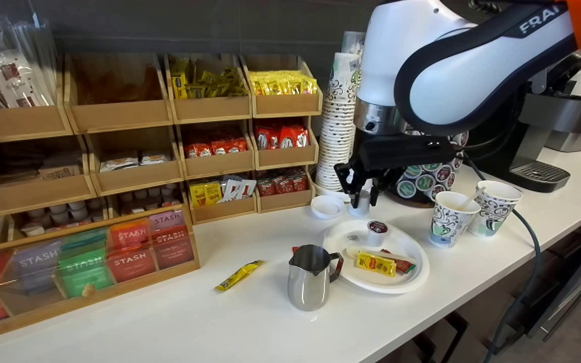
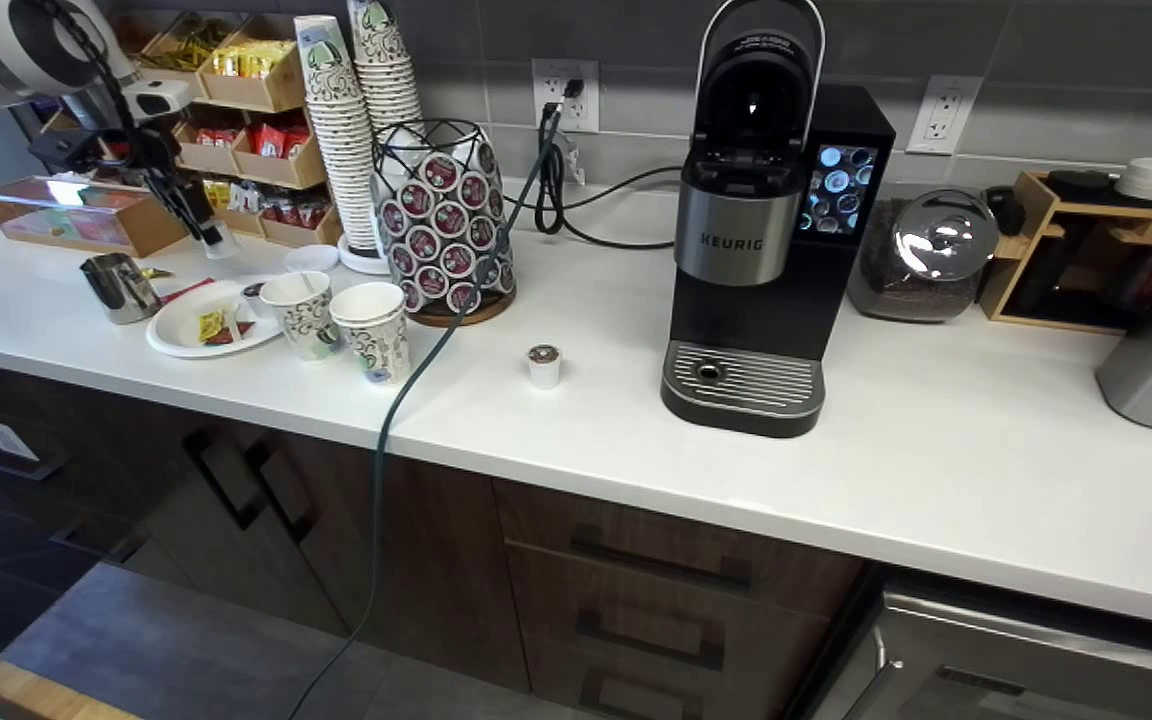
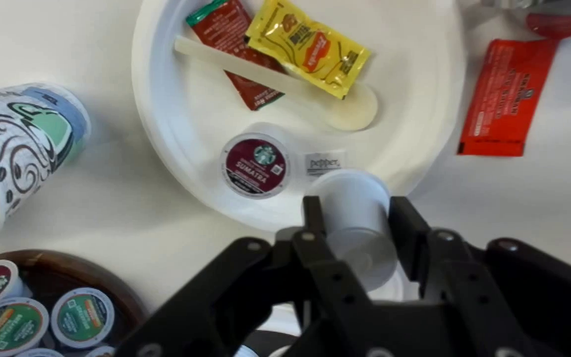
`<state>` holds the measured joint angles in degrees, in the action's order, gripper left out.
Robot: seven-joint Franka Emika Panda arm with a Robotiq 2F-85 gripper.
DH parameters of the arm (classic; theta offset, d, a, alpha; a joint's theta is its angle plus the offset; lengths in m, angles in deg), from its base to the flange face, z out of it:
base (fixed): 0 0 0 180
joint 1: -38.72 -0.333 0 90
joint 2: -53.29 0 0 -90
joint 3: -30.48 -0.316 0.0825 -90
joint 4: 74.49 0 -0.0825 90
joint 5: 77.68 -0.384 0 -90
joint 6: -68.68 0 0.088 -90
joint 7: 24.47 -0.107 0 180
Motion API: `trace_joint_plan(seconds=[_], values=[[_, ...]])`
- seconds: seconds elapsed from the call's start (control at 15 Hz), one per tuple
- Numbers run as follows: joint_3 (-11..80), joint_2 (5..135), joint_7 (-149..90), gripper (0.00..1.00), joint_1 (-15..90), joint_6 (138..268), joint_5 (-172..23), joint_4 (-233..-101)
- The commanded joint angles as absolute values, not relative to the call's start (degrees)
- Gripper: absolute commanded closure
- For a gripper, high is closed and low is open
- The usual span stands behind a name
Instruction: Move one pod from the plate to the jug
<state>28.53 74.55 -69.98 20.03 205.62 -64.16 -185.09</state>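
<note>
Transfer is, as I judge it, the step in hand: my tool [image 3: 357,204] pinches a white pod [image 3: 356,229] from both sides, apparently raised off the counter [image 1: 250,322], though I cannot tell which spot it hangs over. Its base seems turned up and its lid end down. The jug [image 1: 308,282] stands upright at 7 o'clock from that pod in an exterior view, so the delivery is not yet made. My next move calls for a carry that way, high enough to clear the jug's rim, then centring over its mouth [image 1: 310,258] before I let go; the opening looks wide enough for the pod, but perhaps snug if I dip in with it. The plate [image 1: 406,244] lies between 2 and 3 o'clock from the jug, whose handle [image 1: 340,263] juts toward it; whether they touch I cannot tell, and a low pass could knock that handle. Seen from the wrist, a Sumatra pod [image 3: 255,166] sits on the plate at 10 o'clock from mine, a pepper sachet [image 3: 325,161] at 11, and a pale spoon [image 3: 356,110] lies partly under a yellow packet [image 3: 310,49] toward 12. A red packet [image 3: 508,99] is on the counter beside the plate, between 1 and 2 o'clock. Paper cups [image 1: 449,224] stand at 2 o'clock from the plate in an exterior view, off my path.
</note>
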Motion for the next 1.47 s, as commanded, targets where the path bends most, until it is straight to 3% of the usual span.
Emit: trace_joint_plan(seconds=[0.0, 0.27, 0.93, 1.4], values=[[25.45, 71.03, -65.50, 0.87, 19.31, 207.17, -64.44, -187.67], [21.01, 71.56, -57.27, 0.87, 17.98, 205.74, -65.26, -185.48], [19.21, 73.70, -46.77, 0.87, 13.96, 196.78, -62.16, -181.30], [19.06, 75.23, -43.69, 0.87, 13.50, 197.32, -61.18, -179.77]])
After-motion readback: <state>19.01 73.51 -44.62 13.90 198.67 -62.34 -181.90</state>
